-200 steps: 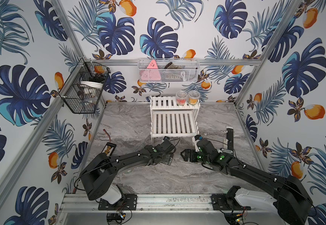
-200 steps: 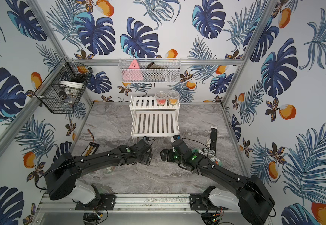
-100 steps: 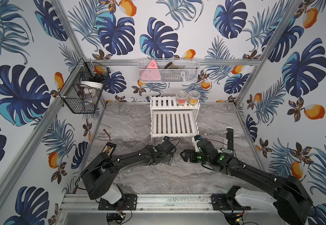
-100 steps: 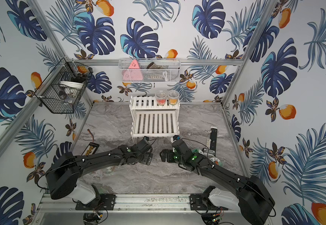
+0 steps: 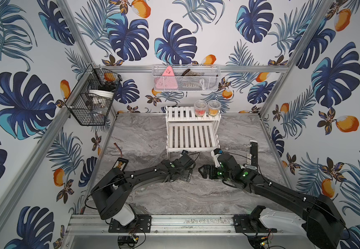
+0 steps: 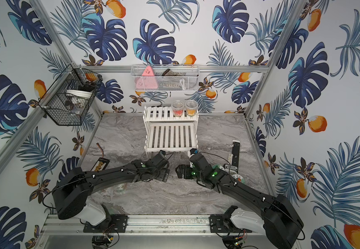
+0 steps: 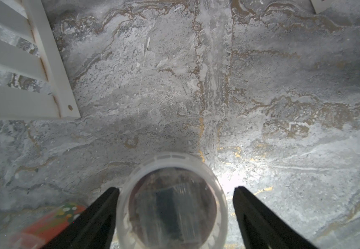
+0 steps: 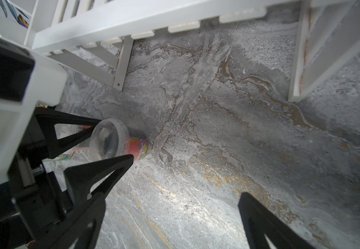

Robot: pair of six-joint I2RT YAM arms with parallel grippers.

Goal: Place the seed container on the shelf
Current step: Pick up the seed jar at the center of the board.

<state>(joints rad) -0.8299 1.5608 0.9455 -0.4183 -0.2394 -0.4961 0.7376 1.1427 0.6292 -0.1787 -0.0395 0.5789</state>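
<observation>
Seed container stands upright, lid up, between the parted fingers of the downward-pointing left gripper; right gripper gapes empty nearby.

In both top views, looking down and back from high at the front, far off, over the whole grey marbled worktop to the small white slatted two-tier shelf. From the left wrist, close, straight down. From the right wrist, close, slanting toward the shelf's legs; shares the clear lidded seed container with the left wrist view.

Left jaws have narrowed slightly around the seed container
</observation>
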